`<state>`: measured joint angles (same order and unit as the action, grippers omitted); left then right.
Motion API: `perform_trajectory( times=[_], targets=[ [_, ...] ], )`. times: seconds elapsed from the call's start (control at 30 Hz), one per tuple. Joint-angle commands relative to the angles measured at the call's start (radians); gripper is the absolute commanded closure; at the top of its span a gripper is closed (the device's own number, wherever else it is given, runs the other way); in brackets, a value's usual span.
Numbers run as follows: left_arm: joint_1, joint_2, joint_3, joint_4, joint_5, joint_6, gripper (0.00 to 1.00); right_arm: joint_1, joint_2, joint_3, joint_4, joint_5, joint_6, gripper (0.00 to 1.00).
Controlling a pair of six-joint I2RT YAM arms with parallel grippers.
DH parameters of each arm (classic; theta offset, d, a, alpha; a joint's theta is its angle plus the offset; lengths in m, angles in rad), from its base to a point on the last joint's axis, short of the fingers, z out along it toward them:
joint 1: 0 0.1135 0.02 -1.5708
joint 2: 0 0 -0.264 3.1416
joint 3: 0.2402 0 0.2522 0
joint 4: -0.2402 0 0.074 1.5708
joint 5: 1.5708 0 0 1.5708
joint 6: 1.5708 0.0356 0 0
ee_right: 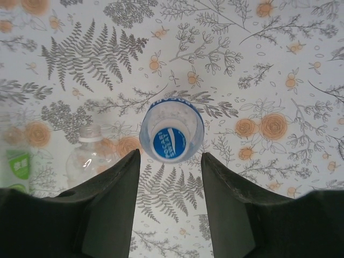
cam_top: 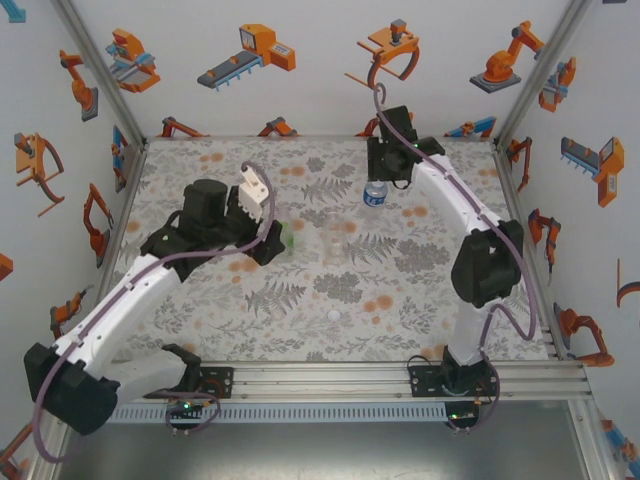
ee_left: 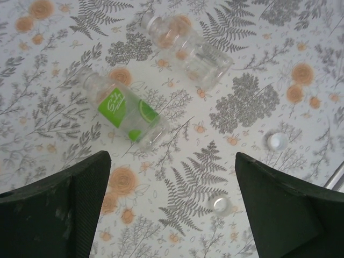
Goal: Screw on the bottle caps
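Two loose caps [ee_left: 277, 141] lie by L gripper [ee_left: 172, 215], jaws wide apart; green-label bottle [ee_left: 126, 113] and clear bottle [ee_left: 188, 45] just ahead, bare mat [ee_left: 48, 70] around. R gripper [ee_right: 169, 201] spread over upright blue-label bottle [ee_right: 172, 134], toward far edge.

Your arms wear white link shells between black joint housings: the left arm [cam_top: 130, 293] at lower left of the top view, the right arm [cam_top: 452, 202] at the right. A purplish-grey cable [cam_top: 379, 100] trails along each. Black base plates [cam_top: 207, 384] anchor them. In the wrist views, your fingers [ee_left: 56, 215] are dark, matte wedges, finely ribbed on the inner faces.
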<state>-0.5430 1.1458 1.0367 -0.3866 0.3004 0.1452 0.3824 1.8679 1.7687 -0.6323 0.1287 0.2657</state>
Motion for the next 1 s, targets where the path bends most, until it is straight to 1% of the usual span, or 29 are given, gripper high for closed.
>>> perform_trajectory(
  times=[0.0, 0.07, 0.17, 0.23, 0.33, 0.4, 0.5, 0.57, 0.7, 0.87, 0.97],
  targets=[
    [-0.024, 0.069, 0.071, 0.053, 0.01, -0.207, 0.15, -0.003, -0.11, -0.059, 0.03, 0.005, 0.031, 0.53],
    [-0.078, 0.118, 0.082, 0.087, -0.082, -0.283, 0.17, -0.003, -0.162, -0.117, 0.057, 0.007, 0.049, 0.53],
    [-0.152, 0.2, 0.131, 0.086, -0.216, -0.373, 0.16, -0.003, -0.236, -0.199, 0.085, -0.005, 0.082, 0.53],
    [-0.169, 0.268, 0.164, 0.077, -0.249, -0.448, 0.15, -0.003, -0.283, -0.255, 0.105, -0.011, 0.1, 0.53],
    [-0.19, 0.378, 0.211, 0.073, -0.244, -0.525, 0.15, -0.003, -0.359, -0.339, 0.136, -0.006, 0.117, 0.53],
    [-0.206, 0.452, 0.254, 0.052, -0.279, -0.576, 0.15, -0.003, -0.406, -0.382, 0.149, 0.004, 0.118, 0.53],
    [-0.22, 0.573, 0.344, -0.001, -0.287, -0.656, 0.15, -0.004, -0.46, -0.424, 0.152, 0.018, 0.113, 0.53],
    [-0.233, 0.629, 0.384, -0.007, -0.294, -0.697, 0.15, -0.004, -0.489, -0.444, 0.155, 0.024, 0.109, 0.53],
    [-0.261, 0.742, 0.474, -0.065, -0.363, -0.735, 0.15, -0.007, -0.523, -0.458, 0.157, 0.023, 0.104, 0.53],
    [-0.275, 0.845, 0.546, -0.094, -0.379, -0.785, 0.15, -0.008, -0.531, -0.459, 0.154, 0.002, 0.099, 0.53],
    [-0.299, 0.902, 0.595, -0.136, -0.444, -0.817, 0.12, -0.008, -0.536, -0.466, 0.152, -0.009, 0.102, 0.53]
  ],
)
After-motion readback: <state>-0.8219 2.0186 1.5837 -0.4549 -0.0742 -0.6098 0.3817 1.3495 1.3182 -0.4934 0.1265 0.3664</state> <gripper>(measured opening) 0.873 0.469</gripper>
